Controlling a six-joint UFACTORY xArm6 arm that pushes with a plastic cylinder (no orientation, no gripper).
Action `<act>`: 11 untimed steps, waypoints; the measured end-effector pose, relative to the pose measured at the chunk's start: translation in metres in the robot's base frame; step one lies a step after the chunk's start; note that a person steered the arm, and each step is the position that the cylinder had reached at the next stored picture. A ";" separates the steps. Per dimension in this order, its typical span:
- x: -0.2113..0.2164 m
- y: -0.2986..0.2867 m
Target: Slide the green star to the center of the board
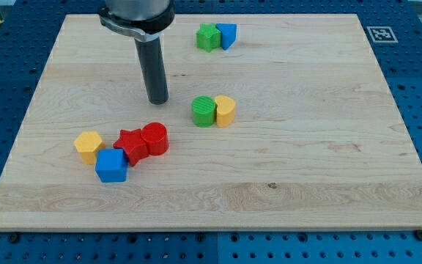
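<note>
- While the rod is parked at the view's upper left-centre, my tip [157,101] is seen resting on the tabletop [328,169], well apart from the green star [209,37].
- Green star is found near the view's top edge, touching a blue block [227,34] on its right side.
- No jaws are fitted to the end effector; nothing is clamped or held, only a bare rod for pushing.
- Handling (judged): star is prob. light, rigid, low friction on wood; likely to spin if pushed off-centre. Contact is best made on its top-side face, so it is driven down toward centre w/o dragging the blue block.
- Near centre, a green cylinder [204,111] and yellow block [226,111] are noted; could obstruct.
- Writing: none readable; a fiducial marker [380,33] is seen at top right.
</note>
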State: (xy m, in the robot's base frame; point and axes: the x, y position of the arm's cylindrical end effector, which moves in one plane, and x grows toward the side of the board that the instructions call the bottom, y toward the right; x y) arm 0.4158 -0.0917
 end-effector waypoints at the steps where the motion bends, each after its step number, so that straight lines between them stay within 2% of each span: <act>1: -0.023 -0.019; 2: -0.067 -0.037; 4: -0.165 -0.015; 5: -0.188 0.001; 7: -0.194 0.023; 8: -0.192 0.053; 11: -0.165 0.064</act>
State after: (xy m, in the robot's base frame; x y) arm 0.2512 -0.0273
